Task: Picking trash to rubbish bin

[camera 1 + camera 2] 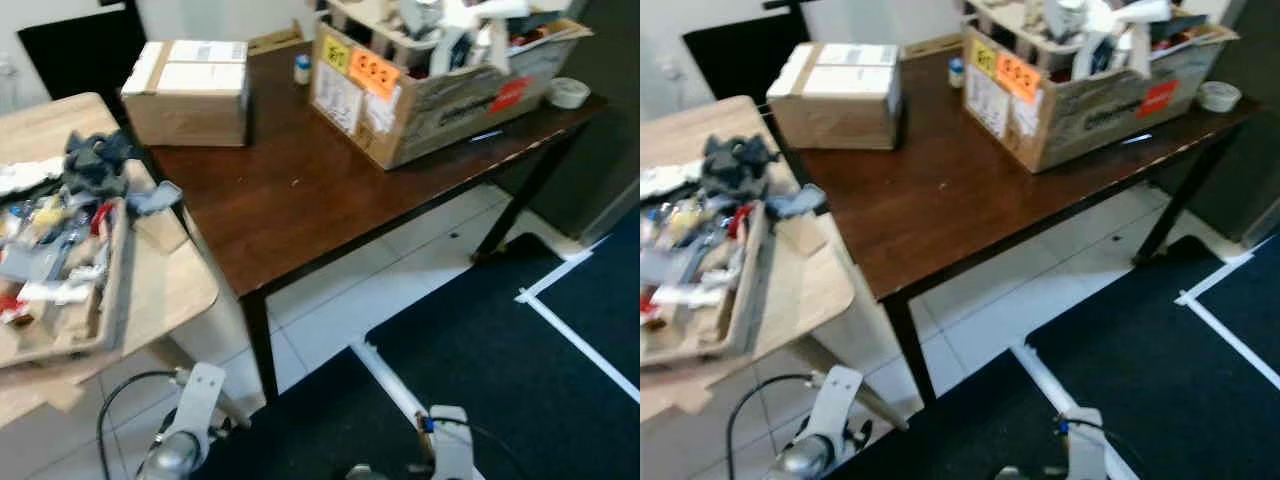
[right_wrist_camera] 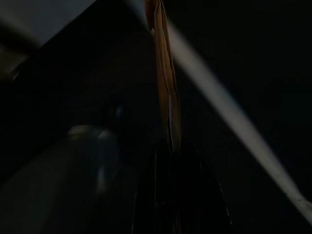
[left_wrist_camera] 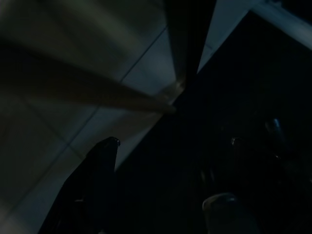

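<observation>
At about nine o'clock in the head views sits a light wooden table carrying a shallow cardboard tray of mixed clutter, with a dark crumpled cloth at its far end. Toward eleven o'clock a sealed cardboard box rests on the dark brown table, which runs across the middle. At one o'clock stands a big open carton with orange stickers, crammed with bottles and papers; a small blue-capped bottle stands just beside it, and a roll of tape lies near the table's far corner at two o'clock. Below, white tiles meet a dark carpet marked with white lines.

Both arms hang low at six o'clock: the left arm over the tiles, the right arm over the carpet.

The wrist cameras add what the head views lack. The left gripper has its fingers spread wide with nothing between them, above dim tiles and carpet edge. The right gripper is very dark, yet a thin, flat brownish strip of trash, like cardboard seen edge-on, stands out from between its fingers, which seem closed upon it.
</observation>
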Motion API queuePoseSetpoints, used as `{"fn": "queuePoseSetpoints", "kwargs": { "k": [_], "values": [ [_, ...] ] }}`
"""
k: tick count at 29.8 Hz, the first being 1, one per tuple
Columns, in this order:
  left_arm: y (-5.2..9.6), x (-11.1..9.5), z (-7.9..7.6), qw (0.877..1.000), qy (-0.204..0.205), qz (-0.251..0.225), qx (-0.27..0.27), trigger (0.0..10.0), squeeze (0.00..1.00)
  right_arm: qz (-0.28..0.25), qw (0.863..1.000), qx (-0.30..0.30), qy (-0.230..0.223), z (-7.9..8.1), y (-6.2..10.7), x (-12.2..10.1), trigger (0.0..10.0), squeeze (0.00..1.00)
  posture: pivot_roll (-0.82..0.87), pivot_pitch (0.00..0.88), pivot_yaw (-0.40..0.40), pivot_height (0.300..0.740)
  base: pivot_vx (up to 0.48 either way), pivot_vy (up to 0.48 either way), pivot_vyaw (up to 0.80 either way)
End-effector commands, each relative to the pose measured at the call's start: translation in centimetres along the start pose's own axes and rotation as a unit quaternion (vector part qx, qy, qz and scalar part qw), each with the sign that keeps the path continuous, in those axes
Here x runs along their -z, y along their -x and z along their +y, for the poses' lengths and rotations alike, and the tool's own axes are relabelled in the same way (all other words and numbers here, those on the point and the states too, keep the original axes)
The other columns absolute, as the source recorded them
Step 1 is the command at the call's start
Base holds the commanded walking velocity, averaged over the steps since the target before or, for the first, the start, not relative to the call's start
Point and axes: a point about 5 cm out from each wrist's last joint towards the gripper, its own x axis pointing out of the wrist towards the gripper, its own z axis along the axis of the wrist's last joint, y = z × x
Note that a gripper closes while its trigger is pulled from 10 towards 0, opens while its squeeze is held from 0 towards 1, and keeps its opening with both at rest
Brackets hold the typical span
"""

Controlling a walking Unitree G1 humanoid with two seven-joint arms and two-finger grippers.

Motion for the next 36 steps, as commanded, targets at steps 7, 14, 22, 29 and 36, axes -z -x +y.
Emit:
{"fn": "queuePoseSetpoints", "kwargs": {
  "k": [7, 14, 22, 29, 36],
  "values": [
    [0.53, 1.73, -0.06, 1.0, 0.016, 0.024, -0.001, 10.0, 0.0, 0.021, 1.0, -0.012, 0.0, 0.56, 0.38, 1.43, 10.0, 0.0, 0.06, 0.177, 0.026, 0.74, 0.0, 0.0, -0.11],
    [0.52, 1.72, -0.1, 1.0, 0.018, 0.024, 0.001, 10.0, 0.0, 0.029, 0.999, -0.017, 0.008, 0.66, 0.38, 1.57, 10.0, 0.0, 0.06, 0.177, 0.026, 0.74, 0.0, 0.0, -0.11],
    [0.49, 1.66, -0.26, 1.0, 0.013, 0.024, 0.007, 10.0, 0.0, 0.031, 0.999, -0.013, 0.004, 0.49, 0.4, 1.65, 10.0, 0.0, 0.05, 0.177, 0.027, 0.74, 0.0, 0.0, -0.8],
    [0.5, 1.79, -0.5, 0.999, 0.012, 0.027, 0.013, 10.0, 0.0, 0.041, 0.999, -0.002, -0.01, -0.13, 0.52, 2.1, 10.0, 0.0, 0.05, 0.173, 0.025, 0.74, 0.0, 0.0, -0.8],
    [0.45, 1.62, -0.78, 0.999, 0.006, 0.023, 0.026, 10.0, 0.0, 0.048, 0.999, 0.002, -0.017, -0.26, 0.58, 2.35, 10.0, 0.0, 0.05, 0.172, 0.025, 0.74, 0.0, 0.0, -0.8]
  ]
}}
